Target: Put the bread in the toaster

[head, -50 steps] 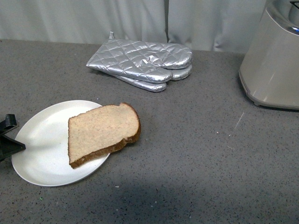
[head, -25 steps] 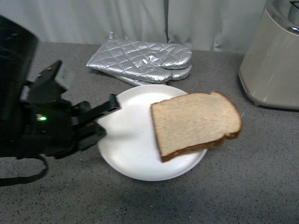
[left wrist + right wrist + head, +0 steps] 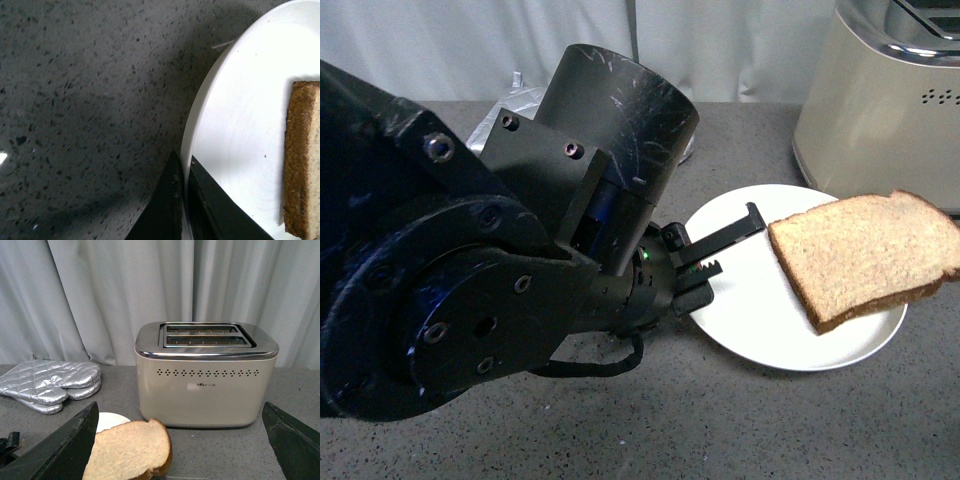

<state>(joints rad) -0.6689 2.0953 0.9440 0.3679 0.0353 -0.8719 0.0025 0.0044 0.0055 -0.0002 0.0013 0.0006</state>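
Note:
The bread (image 3: 865, 255), a light-brown slice with a darker crust, lies on the right part of the white plate (image 3: 750, 310) and overhangs its right edge. My left gripper (image 3: 715, 250) is shut on the plate's left rim; the left wrist view shows the rim (image 3: 197, 130) pinched between the black fingers, with the bread's crust (image 3: 300, 160) off to the right. The beige toaster (image 3: 880, 100) with a silver top stands at the back right, behind the plate. In the right wrist view my right gripper (image 3: 180, 450) is open, with the bread (image 3: 130, 452) between its fingers and the toaster (image 3: 205, 375) beyond.
My large black left arm (image 3: 490, 270) fills the left half of the front view. Quilted silver oven mitts (image 3: 47, 385) lie at the back left, mostly hidden behind the arm in the front view. A grey curtain hangs behind the grey speckled counter (image 3: 770, 420).
My left gripper has carried the plate with the bread from the front left across to the right, up to the toaster. The left arm now fills the left half of the front view.

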